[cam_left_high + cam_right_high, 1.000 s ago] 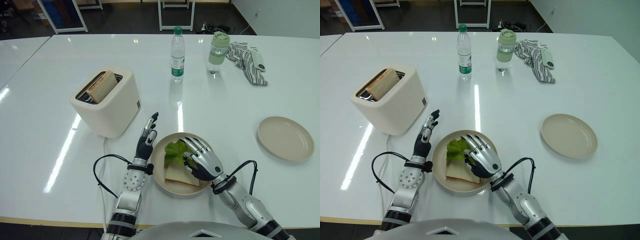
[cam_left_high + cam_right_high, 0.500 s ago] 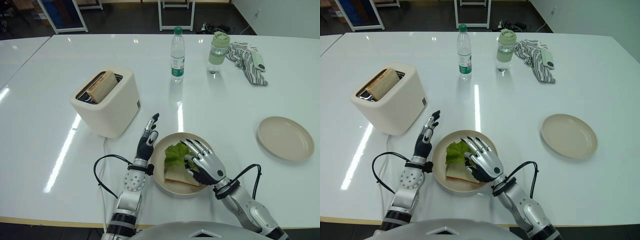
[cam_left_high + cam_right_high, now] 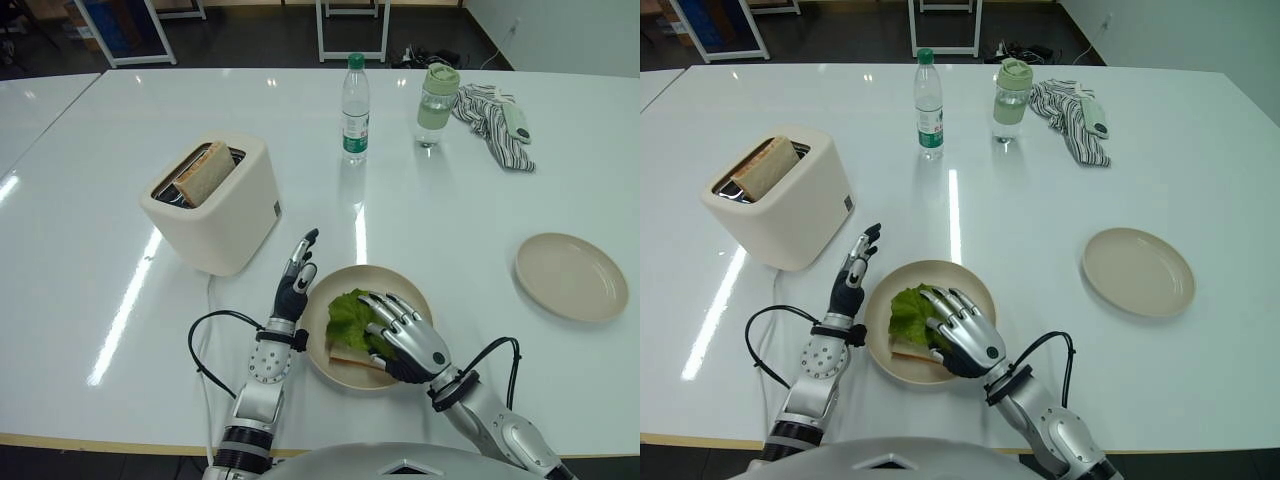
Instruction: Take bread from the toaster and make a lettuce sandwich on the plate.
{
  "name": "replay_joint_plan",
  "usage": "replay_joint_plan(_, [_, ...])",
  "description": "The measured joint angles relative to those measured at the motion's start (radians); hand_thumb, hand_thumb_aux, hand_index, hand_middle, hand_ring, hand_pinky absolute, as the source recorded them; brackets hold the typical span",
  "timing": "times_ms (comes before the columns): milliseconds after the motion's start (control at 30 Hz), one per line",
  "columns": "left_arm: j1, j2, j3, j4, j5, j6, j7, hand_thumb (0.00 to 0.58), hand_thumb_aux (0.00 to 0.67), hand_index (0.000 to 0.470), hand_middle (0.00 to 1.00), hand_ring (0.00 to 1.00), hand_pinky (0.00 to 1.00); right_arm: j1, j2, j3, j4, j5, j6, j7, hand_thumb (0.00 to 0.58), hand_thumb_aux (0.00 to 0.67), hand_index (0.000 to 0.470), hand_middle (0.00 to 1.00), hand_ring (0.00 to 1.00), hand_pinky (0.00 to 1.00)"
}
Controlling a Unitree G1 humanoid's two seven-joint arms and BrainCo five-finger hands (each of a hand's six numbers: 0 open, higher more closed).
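White glossy table (image 3: 100, 130) carries all items. Cream box-shaped toaster (image 3: 225, 215) at left, with one brown toasted bread slice (image 3: 205, 172) upright in its slot. Round beige plate (image 3: 400, 283) near the front edge holds a pale bread slice (image 3: 350, 356) with a green lettuce leaf (image 3: 348, 315) on top. Right hand (image 3: 410, 340) lies on the leaf; whether it grips: cannot tell. Left hand (image 3: 295, 278) just beside the plate's left rim, fingers straight, holding nothing. Second round beige plate (image 3: 570, 275) well apart at right.
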Motion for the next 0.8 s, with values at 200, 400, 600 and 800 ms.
replay_joint_plan(200, [0.000, 0.001, 0.000, 0.006, 0.001, -0.003, 0.006, 0.000, 0.000, 0.000, 0.00, 0.00, 0.00, 0.046, -0.026, -0.017, -0.077, 0.001, -0.011, 0.012, 0.000, 0.000, 0.000, 0.00, 0.00, 0.00])
replay_joint_plan(400, [0.000, 0.004, 0.000, 0.006, 0.004, -0.007, 0.010, 0.000, 0.000, 0.000, 0.00, 0.00, 0.00, 0.082, -0.054, -0.073, -0.145, 0.056, -0.031, 0.053, 0.000, 0.000, 0.000, 0.00, 0.00, 0.00])
replay_joint_plan(600, [0.000, 0.015, 0.006, -0.047, 0.056, -0.023, 0.038, 0.000, 0.000, 0.000, 0.00, 0.00, 0.00, 0.087, 0.030, -0.206, -0.242, 0.538, -0.058, 0.126, 0.000, 0.000, 0.000, 0.00, 0.00, 0.00])
replay_joint_plan(800, [-0.126, 0.160, 0.165, -0.262, 0.362, 0.013, 0.176, 0.000, 0.000, 0.000, 0.00, 0.00, 0.00, 0.023, 0.174, -0.443, -0.210, 0.996, 0.010, 0.144, 0.000, 0.000, 0.000, 0.00, 0.00, 0.00])
